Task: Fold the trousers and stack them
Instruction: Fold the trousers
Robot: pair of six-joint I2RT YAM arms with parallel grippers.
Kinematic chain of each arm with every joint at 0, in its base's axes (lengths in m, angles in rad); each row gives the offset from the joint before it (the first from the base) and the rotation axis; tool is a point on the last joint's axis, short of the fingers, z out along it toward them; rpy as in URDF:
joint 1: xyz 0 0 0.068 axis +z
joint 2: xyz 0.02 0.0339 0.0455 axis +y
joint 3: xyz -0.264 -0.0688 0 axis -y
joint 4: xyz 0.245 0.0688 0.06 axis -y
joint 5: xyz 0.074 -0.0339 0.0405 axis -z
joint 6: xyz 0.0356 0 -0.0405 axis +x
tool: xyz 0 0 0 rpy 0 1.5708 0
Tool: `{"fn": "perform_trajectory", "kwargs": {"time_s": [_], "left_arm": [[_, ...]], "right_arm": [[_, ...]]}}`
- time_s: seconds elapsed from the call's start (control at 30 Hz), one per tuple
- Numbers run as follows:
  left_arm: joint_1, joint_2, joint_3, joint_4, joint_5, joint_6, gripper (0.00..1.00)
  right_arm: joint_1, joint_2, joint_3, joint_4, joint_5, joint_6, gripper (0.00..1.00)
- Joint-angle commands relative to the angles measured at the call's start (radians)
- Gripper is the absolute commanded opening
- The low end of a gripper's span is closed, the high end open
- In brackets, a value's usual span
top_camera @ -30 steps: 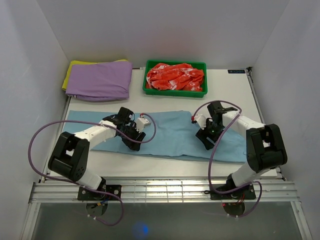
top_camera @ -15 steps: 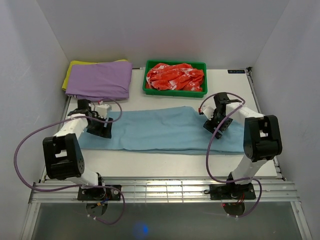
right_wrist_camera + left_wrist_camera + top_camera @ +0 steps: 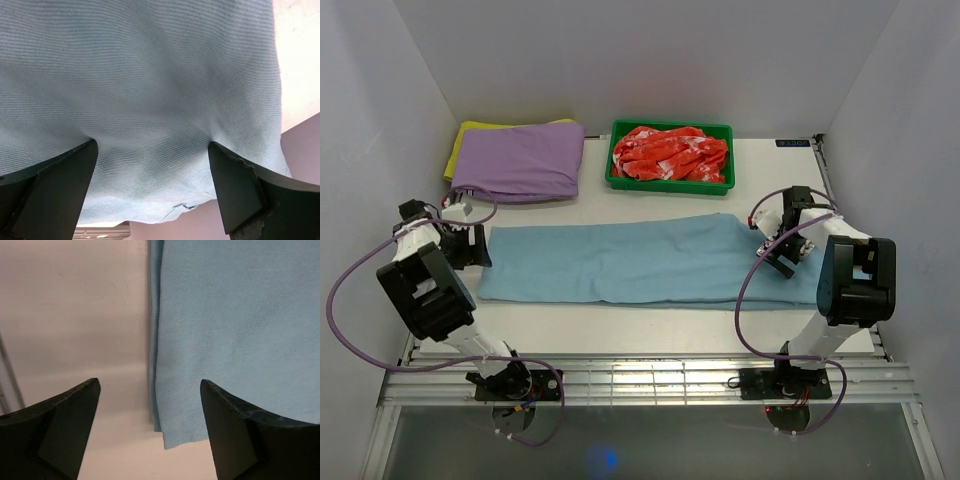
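- The trousers (image 3: 640, 262) lie in one long flat band across the middle of the table (image 3: 620, 325), apparently doubled leg on leg and ready for a crosswise fold.
- The left gripper (image 3: 149, 385) hangs over the band's left edge, fingers wide apart, holding nothing.
- The right gripper (image 3: 152, 145) hovers over the right end, likewise spread and empty — each is probably placed to take an end.
- The purple garment (image 3: 520, 160) at the back left likely marks the stack.

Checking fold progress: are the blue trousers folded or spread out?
Folded lengthwise: the trousers lie as one long strip, layered edges at its end.

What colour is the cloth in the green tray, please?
The cloth is red-and-white patterned; top view shows it best.
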Motion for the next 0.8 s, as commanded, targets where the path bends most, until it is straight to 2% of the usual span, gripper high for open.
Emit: {"fn": "perform_trajectory", "kwargs": {"time_s": [0.0,0.03,0.27,0.4,0.53,0.77], "left_arm": [[0.009,0.046,0.012,-0.03,0.075,-0.01,0.89],[0.009,0.055,0.007,-0.025,0.088,-0.013,0.84],[0.007,0.136,-0.074,0.073,0.108,-0.062,0.75],[-0.022,0.159,-0.14,0.12,0.067,-0.082,0.63],[-0.045,0.144,-0.197,0.168,0.036,-0.083,0.56],[-0.06,0.136,-0.24,0.168,0.037,-0.085,0.52]], "right_arm": [[-0.003,0.007,0.025,-0.097,-0.073,0.0,0.97],[-0.003,0.002,0.041,-0.107,-0.08,0.003,0.98],[-0.003,-0.012,0.068,-0.146,-0.103,0.019,0.98],[-0.003,-0.002,0.075,-0.154,-0.102,0.029,0.98],[-0.002,0.008,0.085,-0.163,-0.108,0.04,0.98],[0.0,0.014,0.11,-0.183,-0.113,0.057,0.98]]}}
